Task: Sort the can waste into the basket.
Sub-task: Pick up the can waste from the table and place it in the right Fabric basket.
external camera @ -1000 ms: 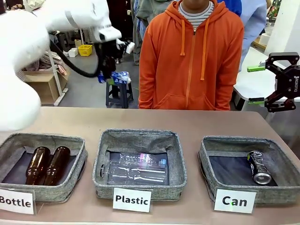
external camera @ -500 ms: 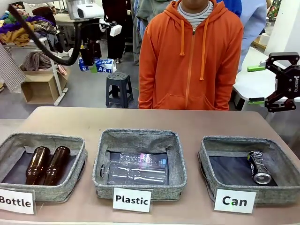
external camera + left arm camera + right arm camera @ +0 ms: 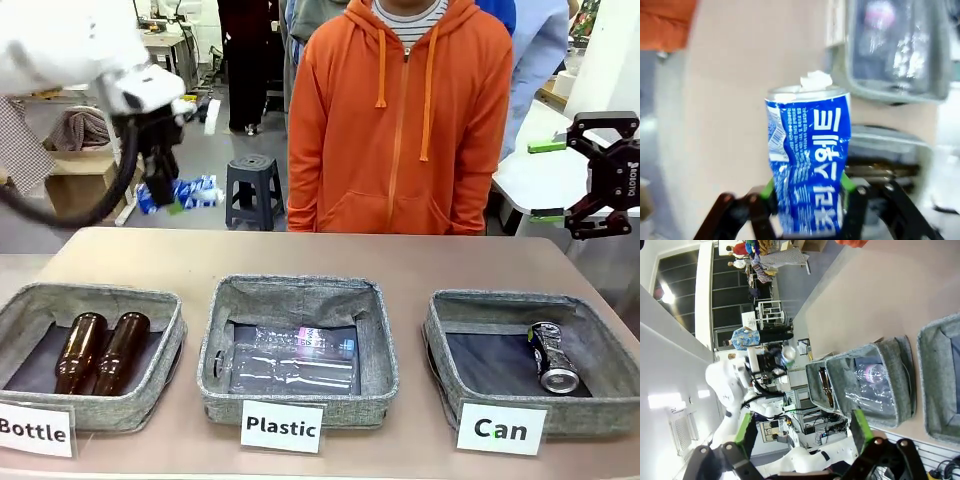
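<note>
Left gripper (image 3: 172, 195) raised high off the table at far left, clamped on the blue can (image 3: 180, 192); can lying sideways between the green pads in the front view. In the left wrist view, blue can (image 3: 808, 165) standing up from between the fingers (image 3: 767, 187), dented at the waist, white lettering, silver top with a white bit on it; gripper (image 3: 807, 192) pads pressed on both sides of the can. Table (image 3: 740, 100) far below the can, Plastic basket (image 3: 895, 50) off to the upper right, blurred.

Right gripper (image 3: 545, 180) held up at the far right, above and behind the Can basket (image 3: 440, 335), jaws spread wide, nothing between them. Same in the right wrist view: gripper (image 3: 802, 432) fingers apart, empty gap.

Dark can (image 3: 552, 356) lying on its side inside the Can basket, silver end toward the camera, well below the right gripper. White "Can" card (image 3: 501, 428) at the basket's front edge.

Well below the left gripper: Bottle basket (image 3: 20, 310) with two brown bottles (image 3: 102, 350); Plastic basket (image 3: 300, 295) with clear plastic bottles (image 3: 285, 362).

Person in orange hoodie (image 3: 400, 120) at the far side, between the two grippers.
</note>
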